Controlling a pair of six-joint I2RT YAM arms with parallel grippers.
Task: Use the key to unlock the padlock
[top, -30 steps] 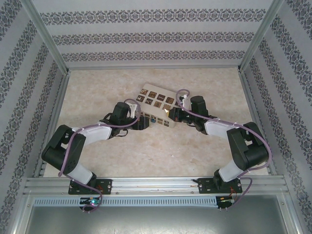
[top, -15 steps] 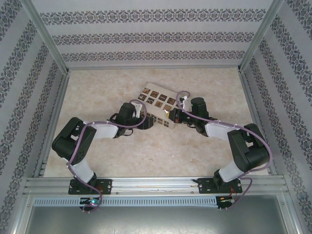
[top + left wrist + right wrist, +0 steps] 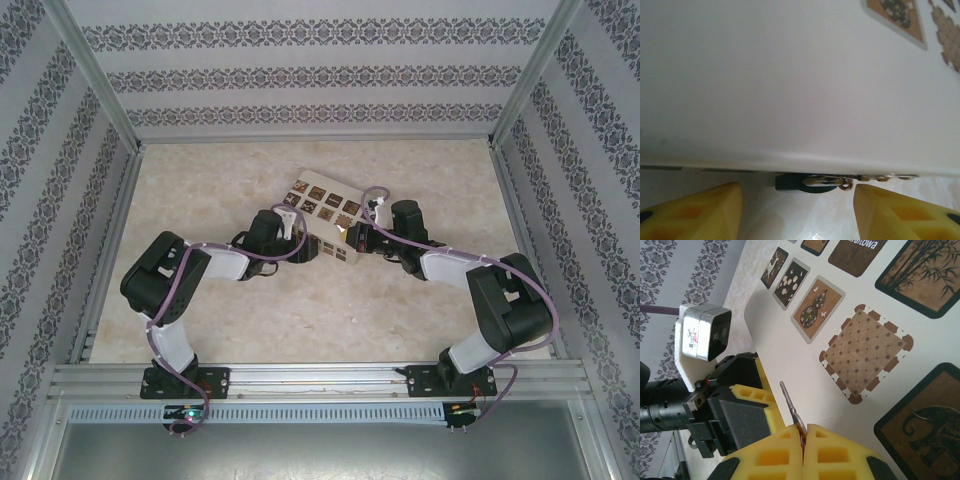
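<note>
Where the cream box (image 3: pixel 790 80) ends along its lower edge, the padlock (image 3: pixel 788 181) sits tucked just under it, dark body to the left and thin silver shackle (image 3: pixel 826 181) to the right. The left gripper (image 3: pixel 796 197) faces it with its yellow fingers spread wide, one to each side, touching nothing. The key (image 3: pixel 788 399), a slim metal sliver, is pinched in the right gripper (image 3: pixel 803 429), whose jaws press together on it, the tip pointing along the box's side. The box lies near the middle of the desk (image 3: pixel 200 190), slightly toward its far edge.
</note>
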